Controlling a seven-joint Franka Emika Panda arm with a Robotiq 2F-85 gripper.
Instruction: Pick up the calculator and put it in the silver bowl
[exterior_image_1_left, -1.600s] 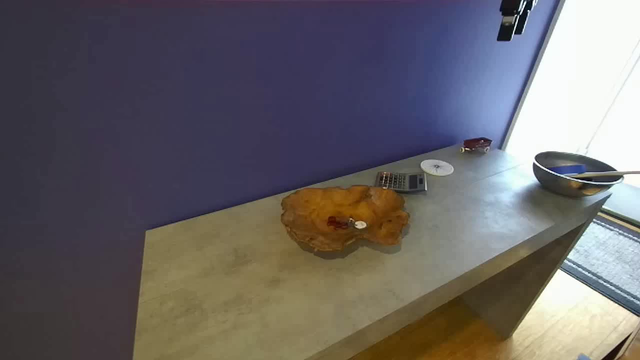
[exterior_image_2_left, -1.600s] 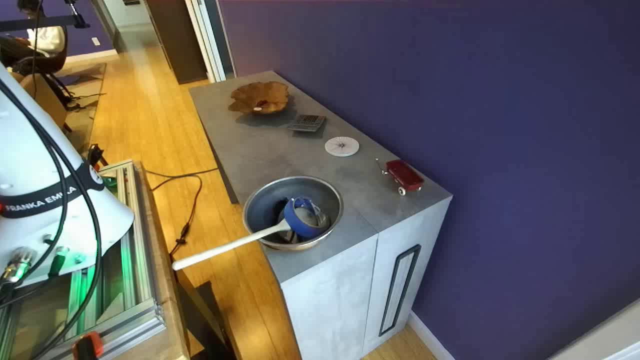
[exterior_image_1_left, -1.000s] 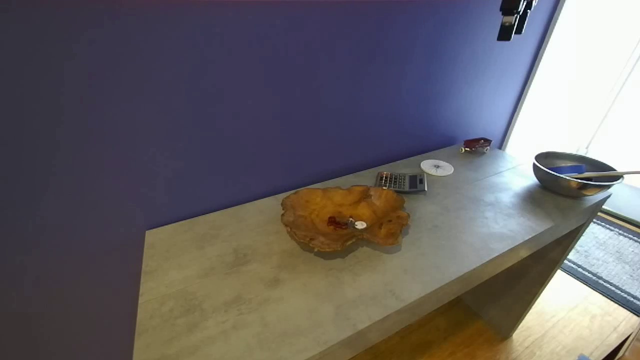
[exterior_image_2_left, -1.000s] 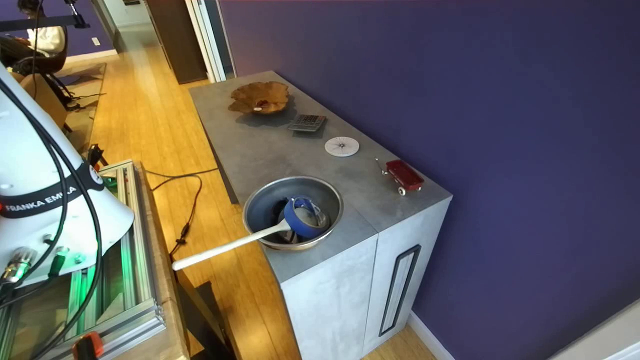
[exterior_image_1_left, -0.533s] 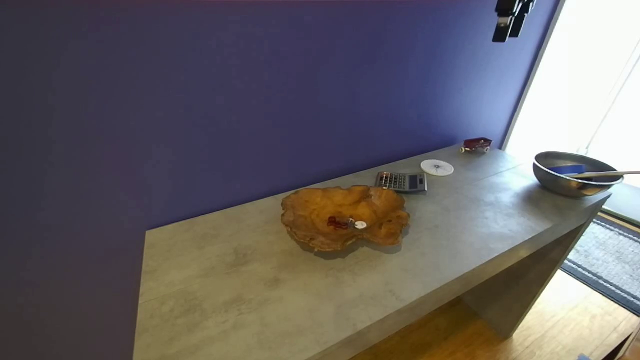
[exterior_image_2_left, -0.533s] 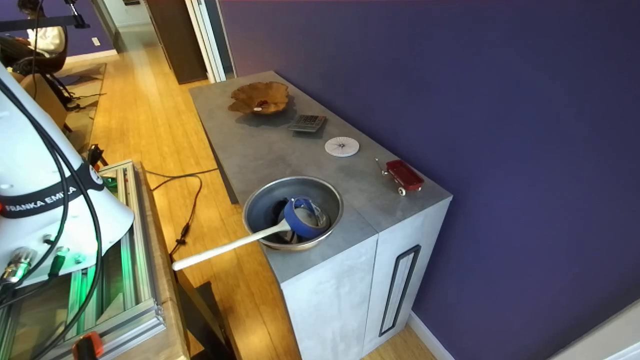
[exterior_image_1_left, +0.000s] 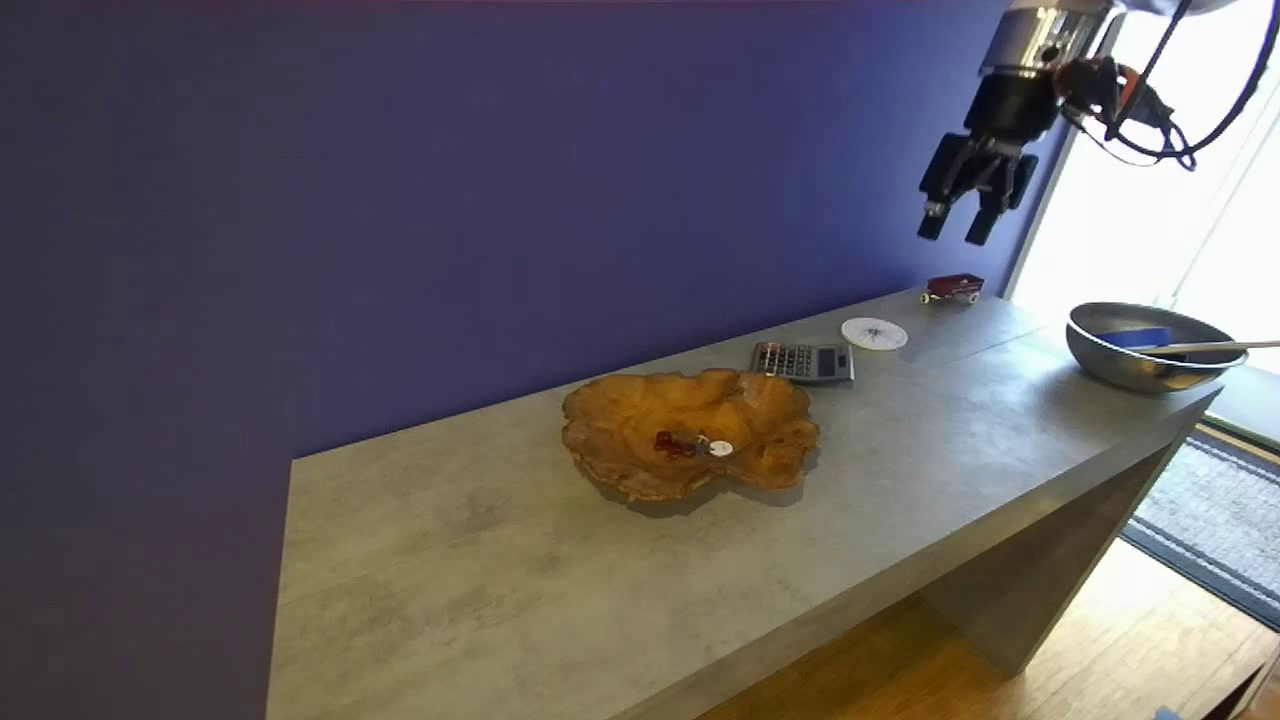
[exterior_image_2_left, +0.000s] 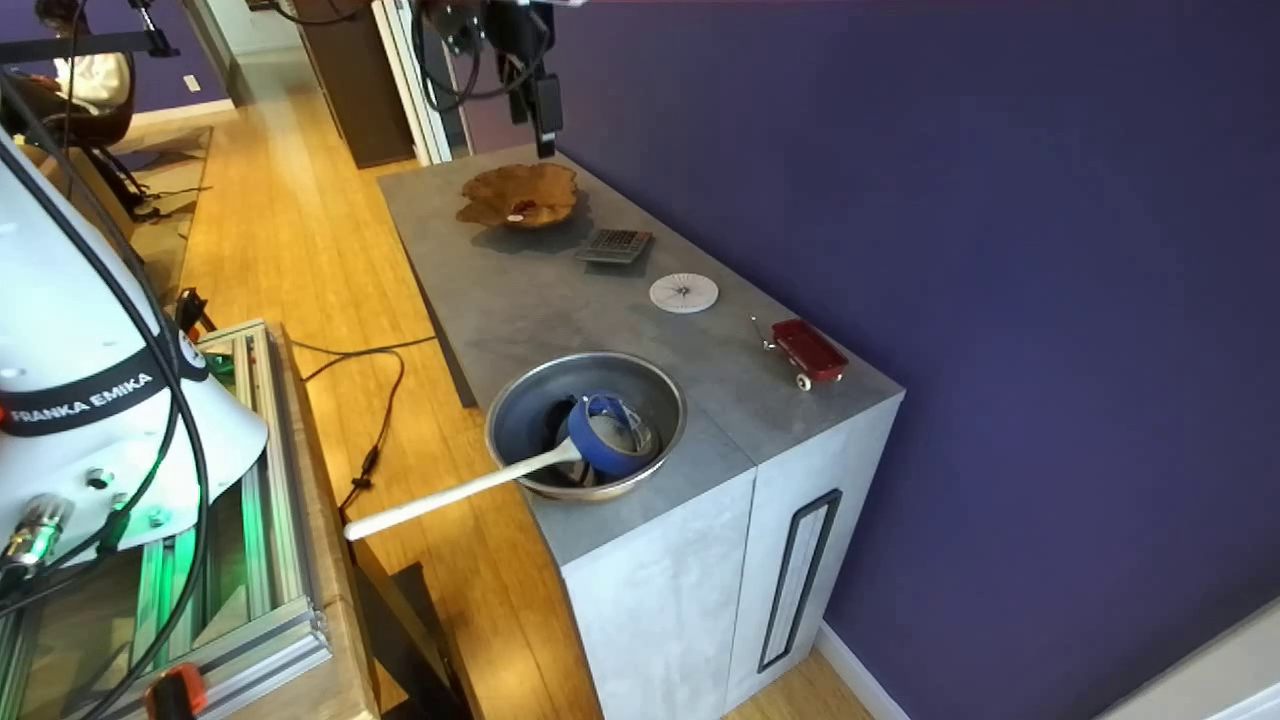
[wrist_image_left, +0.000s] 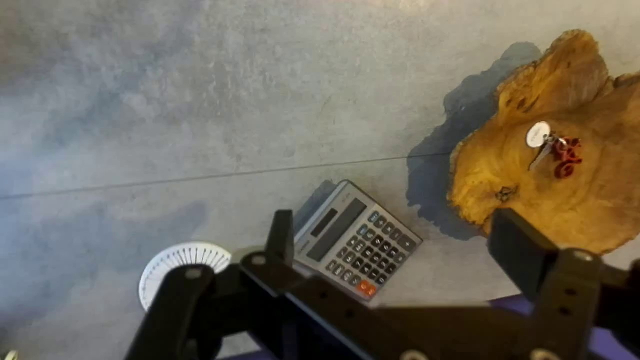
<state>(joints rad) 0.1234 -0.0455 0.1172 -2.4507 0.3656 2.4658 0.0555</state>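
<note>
Amber-brown, the wooden bowl (exterior_image_1_left: 635, 410) gives me my bearings: in an exterior view the calculator (exterior_image_1_left: 804, 364) lies just beside it on the worktop (exterior_image_1_left: 450, 560), while my gripper (exterior_image_1_left: 953, 235) hangs much higher than both, fingers (exterior_image_1_left: 932, 222) apart and holding nothing. In an exterior view the silver bowl (exterior_image_2_left: 525, 422) sits well apart from the wooden bowl, out beyond the calculator, with a blue ring-shaped thing (exterior_image_2_left: 600, 455) inside and a pale handle (exterior_image_2_left: 460, 493) jutting over its rim. In the wrist view the calculator shows between my fingers, slantwise, close to the wooden bowl yet not touching it. I judge this the approach; next I should turn square to the calculator and descend, keeping clear of the wooden bowl's edge.
</note>
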